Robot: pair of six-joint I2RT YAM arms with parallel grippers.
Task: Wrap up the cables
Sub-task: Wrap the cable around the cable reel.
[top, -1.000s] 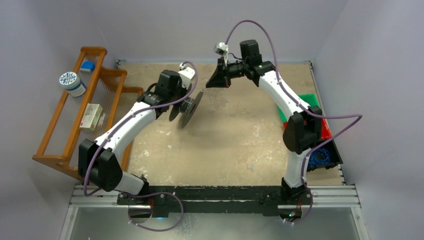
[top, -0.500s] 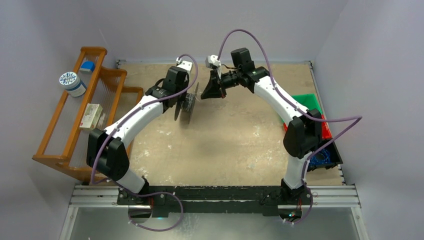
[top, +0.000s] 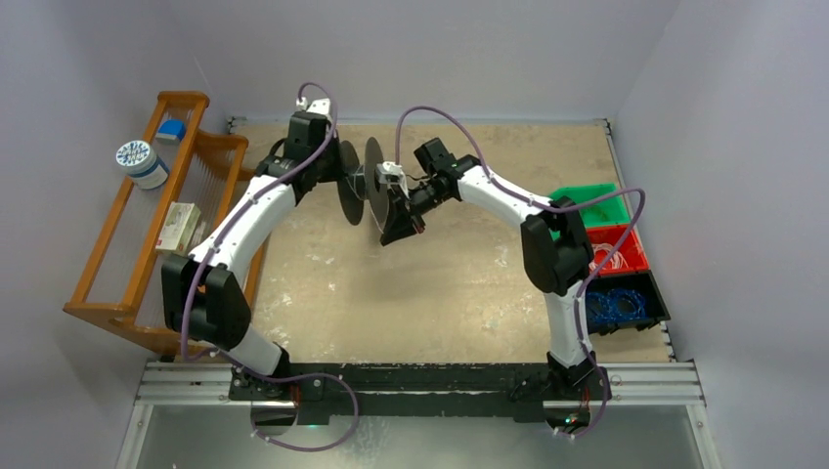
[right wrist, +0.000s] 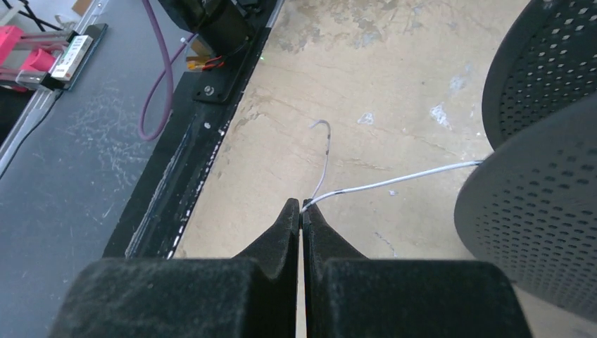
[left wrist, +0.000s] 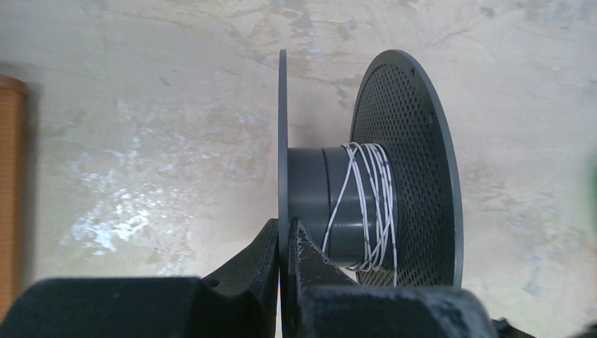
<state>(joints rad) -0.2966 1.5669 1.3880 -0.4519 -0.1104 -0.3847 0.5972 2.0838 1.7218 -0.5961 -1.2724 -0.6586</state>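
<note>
Stretching sideways — cable (right wrist: 394,183), right jaws to spool (right wrist: 535,232).

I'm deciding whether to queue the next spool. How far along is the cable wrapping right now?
Done: several turns of white cable already sit on the spool's hub. In hand: the left gripper clamps the spool's flange, and the right gripper pinches the cable near its free end, a short tail poking out. Left: winding that last stretch on; more whitish wire seems to lie in the red bin.
</note>
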